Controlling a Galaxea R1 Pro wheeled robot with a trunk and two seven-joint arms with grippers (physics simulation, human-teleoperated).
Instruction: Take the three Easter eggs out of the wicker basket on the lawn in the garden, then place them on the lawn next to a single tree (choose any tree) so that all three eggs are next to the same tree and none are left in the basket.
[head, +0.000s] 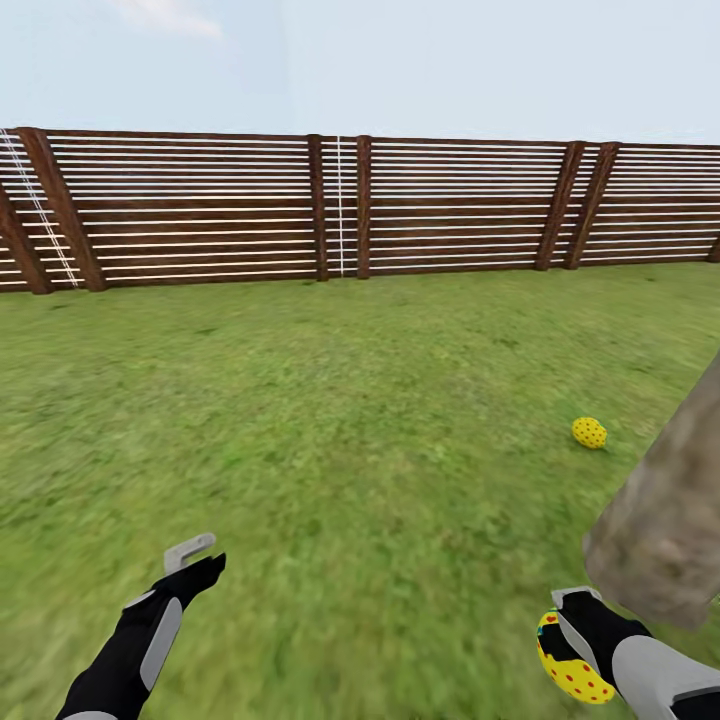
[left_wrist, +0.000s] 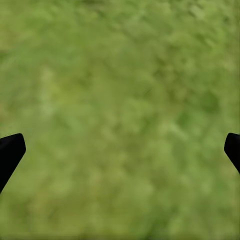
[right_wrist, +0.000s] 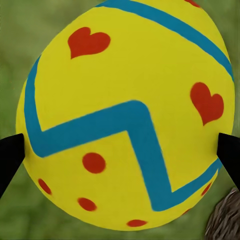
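From the head camera I see a wide flat lawn of mottled green grass running up to a brown slatted wooden fence under a pale sky.

Right arm: my right gripper sits low at the right of the head view, and its fingers are pinching a bright yellow Easter egg with red dots and a blue-green zigzag band. In the right wrist view this held egg lies between the two black fingertips, which touch it on opposite sides; red hearts, red dots and the blue-green zigzag are legible on its shell. Blurred grass lies behind it.

A thick pale grey-brown mottled tree trunk enters the head view at the right edge, just beside and above the right gripper. A corner of rough bark also appears in the right wrist view, next to the held egg.

A second yellow egg with red dots rests on the lawn near the trunk, on its left side, apart from the trunk and well apart from the fence.

Left arm: my left gripper hangs over bare grass at lower left. Its fingers are spread wide, with grass between them and nothing held.
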